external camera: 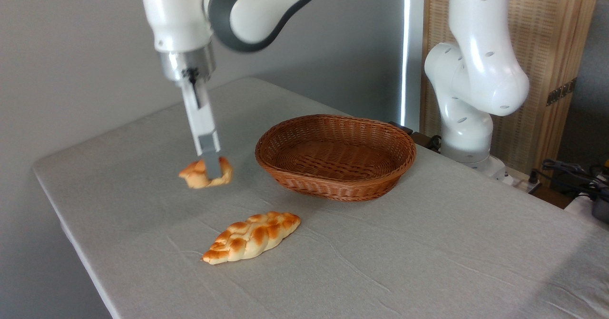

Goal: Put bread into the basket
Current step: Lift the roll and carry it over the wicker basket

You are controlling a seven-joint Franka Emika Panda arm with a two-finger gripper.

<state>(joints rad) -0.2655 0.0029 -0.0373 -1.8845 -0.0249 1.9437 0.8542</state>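
Note:
The bread (196, 175), a small golden-orange bun, sits pinched and tilted in my gripper (213, 169) at the left of the table. The grey finger (210, 149) facing the camera crosses the bun's right side, and the other finger is hidden behind it. The bun is above the cloth, not touching it. The basket (336, 186), an oval reddish-brown wicker one with nothing in it, stands to the right of the bun, a short gap away.
A long braided loaf (252, 237) lies on the grey tablecloth in front of the bun and basket. The arm's white base (468, 119) rises behind the basket at the right. Cables (571, 171) lie at the far right edge.

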